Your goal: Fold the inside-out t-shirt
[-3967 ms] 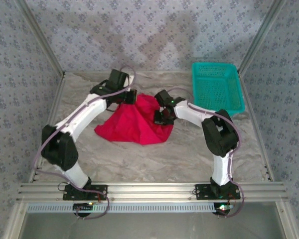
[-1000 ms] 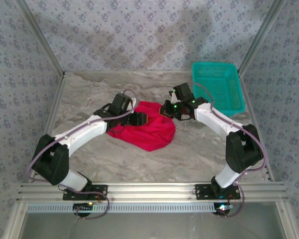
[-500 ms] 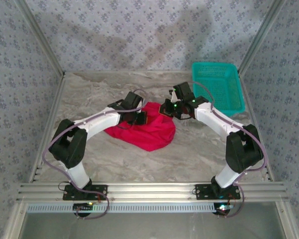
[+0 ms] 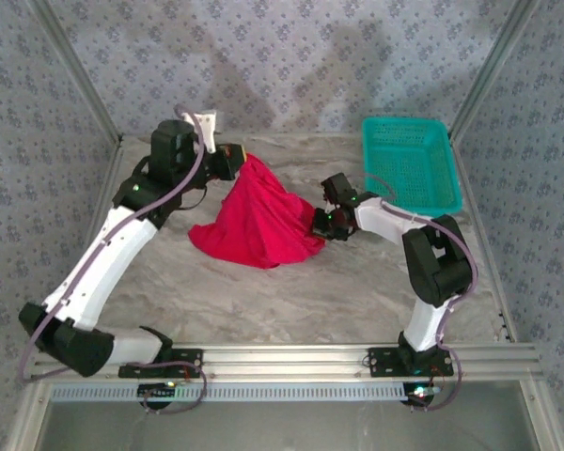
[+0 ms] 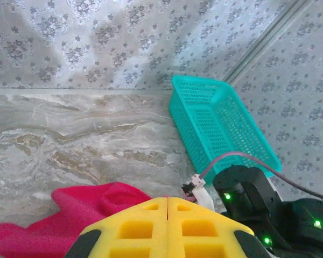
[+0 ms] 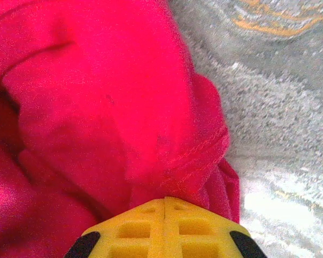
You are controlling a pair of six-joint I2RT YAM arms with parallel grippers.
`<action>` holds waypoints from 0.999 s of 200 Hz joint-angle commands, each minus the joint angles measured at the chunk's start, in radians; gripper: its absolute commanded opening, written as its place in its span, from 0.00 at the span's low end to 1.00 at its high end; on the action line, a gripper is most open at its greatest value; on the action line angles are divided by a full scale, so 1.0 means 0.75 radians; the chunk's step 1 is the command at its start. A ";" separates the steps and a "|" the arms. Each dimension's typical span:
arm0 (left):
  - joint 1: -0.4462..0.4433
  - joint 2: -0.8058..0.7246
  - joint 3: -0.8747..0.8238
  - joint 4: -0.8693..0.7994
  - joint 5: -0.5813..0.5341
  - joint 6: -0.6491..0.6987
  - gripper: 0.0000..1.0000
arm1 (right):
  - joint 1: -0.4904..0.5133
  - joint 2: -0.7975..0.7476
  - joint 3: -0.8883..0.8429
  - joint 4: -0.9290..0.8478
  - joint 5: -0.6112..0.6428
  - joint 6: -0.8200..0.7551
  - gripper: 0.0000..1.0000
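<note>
Left jaws, yellow pads (image 5: 134, 226) pressed together, are grasping the far top of the t-shirt (image 4: 263, 221) and holding it raised above the bench (image 4: 310, 291). Right jaws, pads (image 6: 134, 228) likewise clenched, are pinching a stitched hem fold (image 6: 199, 156) at the garment's right edge, low by the bench surface. The red cloth is hanging as a tent between the two grips, its near-left skirt resting on the marbled bench. The left arm (image 4: 113, 254) is reaching up from the near left; the right arm (image 4: 437, 268) is bending in from the near right. A teal basket (image 4: 412, 169) is standing at the far right, apart from the shirt.
</note>
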 commanded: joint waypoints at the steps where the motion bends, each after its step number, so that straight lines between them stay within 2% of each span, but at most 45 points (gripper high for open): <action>1: 0.003 0.064 -0.193 0.090 0.069 -0.079 0.00 | 0.022 -0.079 0.099 -0.109 0.045 -0.026 0.02; 14: 0.003 0.068 -0.282 0.144 0.098 -0.117 0.00 | 0.026 -0.136 0.111 -0.148 0.072 -0.074 0.16; 28: 0.003 0.066 -0.349 0.184 0.111 -0.140 0.00 | 0.031 -0.216 0.095 -0.158 0.092 -0.058 0.35; 48: 0.004 0.060 -0.394 0.192 0.103 -0.144 0.00 | 0.055 -0.311 0.072 -0.103 0.050 -0.008 0.46; 72: 0.008 0.063 -0.399 0.188 0.100 -0.138 0.00 | 0.145 -0.346 0.080 -0.007 0.003 0.012 0.46; 103: 0.015 0.063 -0.393 0.170 0.094 -0.133 0.00 | 0.291 -0.225 0.192 0.060 0.010 -0.026 0.29; 113: 0.019 0.057 -0.391 0.164 0.090 -0.135 0.00 | 0.322 -0.169 0.227 0.081 0.009 -0.027 0.28; 121: 0.023 0.051 -0.390 0.157 0.087 -0.133 0.00 | 0.339 -0.129 0.246 0.096 0.011 -0.027 0.30; 132: 0.028 0.043 -0.392 0.149 0.084 -0.134 0.00 | 0.361 -0.091 0.263 0.135 0.012 -0.026 0.43; 139: 0.032 0.037 -0.393 0.144 0.081 -0.132 0.00 | 0.369 -0.073 0.272 0.160 0.021 -0.026 0.47; 177: 0.045 0.014 -0.403 0.133 0.084 -0.130 0.00 | 0.381 0.029 0.344 0.221 0.134 0.019 0.51; 187: 0.050 0.000 -0.405 0.132 0.083 -0.130 0.00 | 0.373 0.066 0.368 0.218 0.203 0.036 0.47; 200: 0.059 -0.014 -0.407 0.127 0.083 -0.128 0.00 | 0.351 0.106 0.405 0.223 0.257 0.049 0.35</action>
